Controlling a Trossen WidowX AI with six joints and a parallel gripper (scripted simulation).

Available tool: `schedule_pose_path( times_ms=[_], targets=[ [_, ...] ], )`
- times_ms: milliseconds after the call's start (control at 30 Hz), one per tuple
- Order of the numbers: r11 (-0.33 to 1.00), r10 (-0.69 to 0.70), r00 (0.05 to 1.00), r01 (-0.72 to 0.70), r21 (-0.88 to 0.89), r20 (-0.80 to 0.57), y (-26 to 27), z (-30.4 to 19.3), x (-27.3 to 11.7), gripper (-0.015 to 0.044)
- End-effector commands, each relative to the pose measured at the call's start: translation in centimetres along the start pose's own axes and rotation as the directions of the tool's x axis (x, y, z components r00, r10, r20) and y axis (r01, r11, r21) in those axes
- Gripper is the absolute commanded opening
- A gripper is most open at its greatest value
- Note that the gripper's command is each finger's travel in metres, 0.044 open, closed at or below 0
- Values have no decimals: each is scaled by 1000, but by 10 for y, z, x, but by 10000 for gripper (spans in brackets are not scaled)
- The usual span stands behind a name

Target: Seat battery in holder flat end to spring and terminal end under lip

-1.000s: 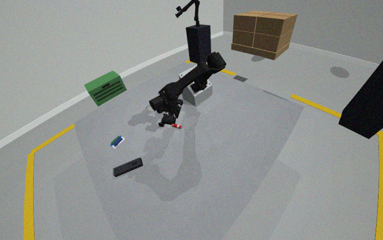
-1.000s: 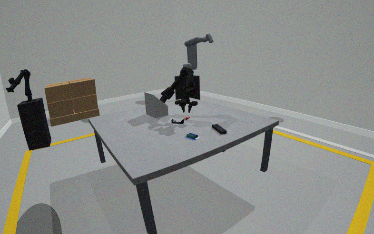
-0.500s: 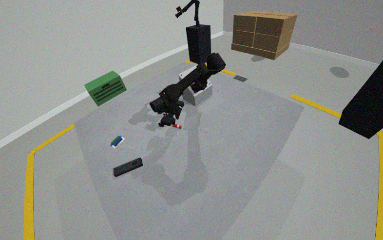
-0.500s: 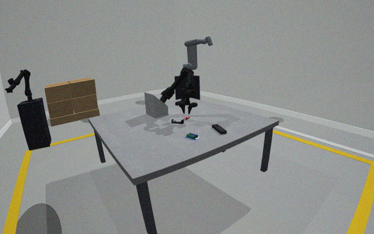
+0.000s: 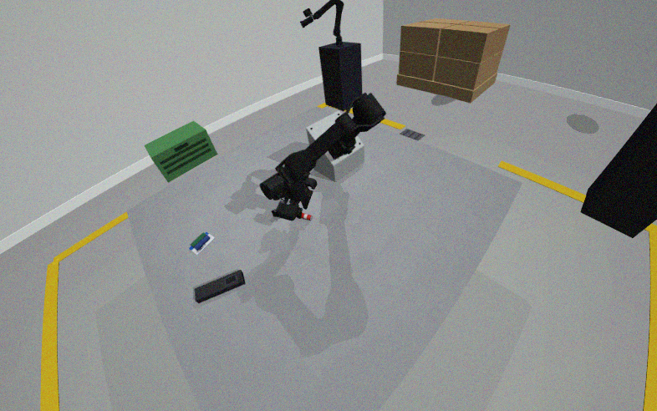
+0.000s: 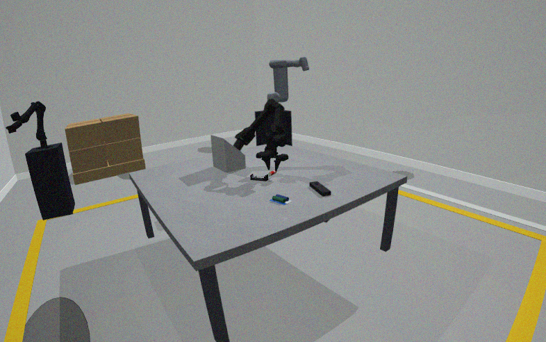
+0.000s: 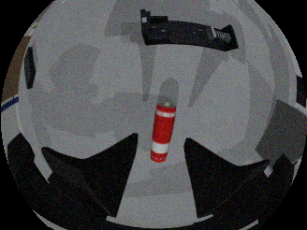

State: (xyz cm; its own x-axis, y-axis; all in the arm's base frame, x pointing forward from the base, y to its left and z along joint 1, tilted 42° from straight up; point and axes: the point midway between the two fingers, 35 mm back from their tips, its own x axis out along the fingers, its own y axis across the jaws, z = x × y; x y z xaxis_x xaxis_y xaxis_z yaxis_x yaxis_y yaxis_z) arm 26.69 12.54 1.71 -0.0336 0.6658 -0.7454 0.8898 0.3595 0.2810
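The red battery with white bands (image 5: 306, 216) (image 6: 272, 172) (image 7: 164, 128) lies on the table beside the holder, roughly crosswise to it. In the wrist view its metal terminal end points up the picture toward the holder, its other end toward me. The black holder (image 6: 258, 178) (image 7: 182, 34) is empty; in the wrist view its spring (image 7: 222, 35) is at the right end and the lip (image 7: 156, 19) at the left. In the top view the arm largely hides the holder. My gripper (image 6: 272, 169) (image 7: 161, 140) is partly open and empty, pointing down just above the battery, one finger each side.
A blue and a green cell (image 5: 200, 241) (image 6: 280, 198) lie on a small blue-and-white piece. A black oblong box (image 5: 219, 286) (image 6: 319, 188) lies farther off on the table. The grey wedge-shaped block (image 5: 346, 167) (image 6: 225, 155) stands by the arm's base.
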Motion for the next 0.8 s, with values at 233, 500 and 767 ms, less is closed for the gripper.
schedule_pose_path(
  times_ms=[233, 500, 767],
  targets=[
    [1000, 1, 1000, -1, 6, -7, -1, -2, 19, 220],
    [1000, 1, 1000, -1, 6, -8, -1, -2, 21, 89],
    [1000, 1, 1000, -1, 6, -8, -1, -2, 21, 58]
  ],
)
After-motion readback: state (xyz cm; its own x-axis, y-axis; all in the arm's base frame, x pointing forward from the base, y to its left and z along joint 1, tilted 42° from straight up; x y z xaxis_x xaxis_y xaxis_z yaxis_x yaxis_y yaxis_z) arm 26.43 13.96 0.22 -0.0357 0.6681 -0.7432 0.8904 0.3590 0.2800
